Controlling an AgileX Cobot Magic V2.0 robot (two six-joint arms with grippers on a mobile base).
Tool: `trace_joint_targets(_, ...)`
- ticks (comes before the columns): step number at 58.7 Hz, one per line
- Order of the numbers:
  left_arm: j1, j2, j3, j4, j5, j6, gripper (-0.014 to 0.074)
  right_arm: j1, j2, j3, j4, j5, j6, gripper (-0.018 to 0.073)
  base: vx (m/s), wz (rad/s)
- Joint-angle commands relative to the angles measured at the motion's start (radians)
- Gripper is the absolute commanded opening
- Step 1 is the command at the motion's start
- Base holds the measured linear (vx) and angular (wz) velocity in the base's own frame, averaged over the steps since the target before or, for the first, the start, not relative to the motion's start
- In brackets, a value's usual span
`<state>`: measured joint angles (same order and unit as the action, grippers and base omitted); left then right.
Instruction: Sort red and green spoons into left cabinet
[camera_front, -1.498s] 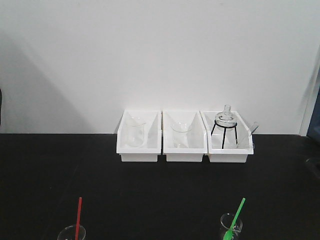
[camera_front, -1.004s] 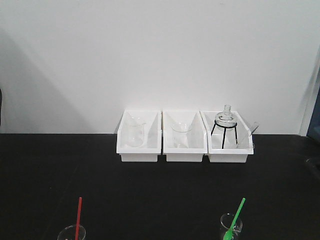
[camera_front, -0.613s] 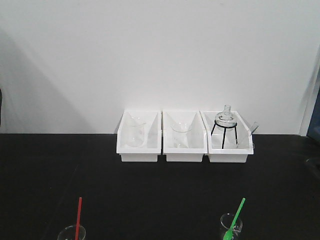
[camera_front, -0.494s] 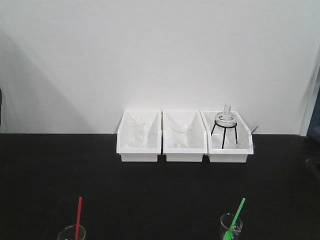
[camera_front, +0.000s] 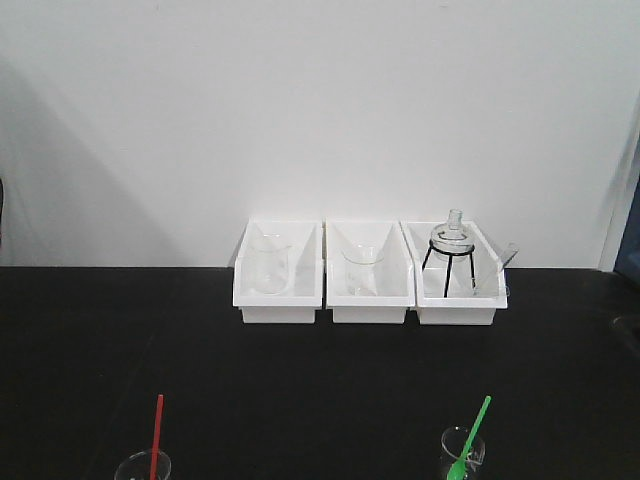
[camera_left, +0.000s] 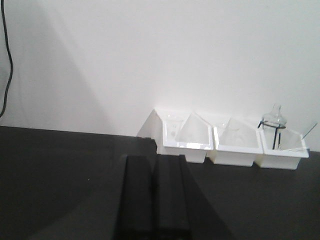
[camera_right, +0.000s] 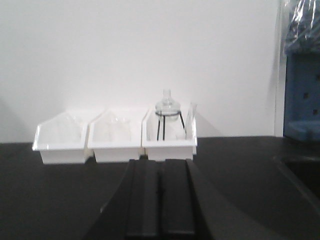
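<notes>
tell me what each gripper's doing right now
Left gripper: closed, holding nothing.
Right gripper: closed, holding nothing.

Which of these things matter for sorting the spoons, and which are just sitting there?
For the job: red spoon, green spoon.
Just sitting there: three white bins, the beakers in them, a round flask, the glass cups holding the spoons.

Bright, even light on white wall (camera_front: 320, 100); soft grey shadow over its left side. Black table (camera_front: 320, 370) dim, matte. Wrist views soft: white bins (camera_left: 232, 157) blown out, left gripper (camera_left: 153, 197), right gripper (camera_right: 161, 200) dark blurs.
</notes>
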<state>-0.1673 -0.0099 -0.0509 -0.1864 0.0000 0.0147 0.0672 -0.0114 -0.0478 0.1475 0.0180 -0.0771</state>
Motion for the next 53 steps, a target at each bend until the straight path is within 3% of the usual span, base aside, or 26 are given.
trace_joint_targets(1,0.000,-0.004,-0.139,0.010,0.000,0.004,0.0003,-0.005,0.009,-0.155,0.017,-0.024,-0.004,-0.0004,0.00,0.00)
trace_joint_targets(11,0.000,0.167,-0.360,0.054,0.160,0.028,0.0003,-0.005,0.187,-0.380,-0.023,0.137,-0.011,-0.0004,0.00,0.00)
trace_joint_targets(20,0.000,0.409,-0.513,0.065,0.232,0.035,0.0003,-0.005,0.413,-0.530,-0.016,0.172,-0.010,-0.0004,0.00,0.00)
trace_joint_targets(32,0.000,0.640,-0.575,0.062,0.186,0.038,0.0003,-0.005,0.600,-0.600,-0.006,0.166,-0.010,-0.0004,0.00,0.00)
trace_joint_targets(45,-0.004,0.760,-0.575,0.062,0.142,0.053,0.0010,-0.005,0.694,-0.599,-0.006,0.138,-0.009,0.0004,0.00,0.00)
trace_joint_targets(53,-0.004,0.792,-0.575,0.053,0.141,0.059,0.0062,-0.005,0.713,-0.599,-0.005,0.145,-0.005,0.0058,0.00,0.00)
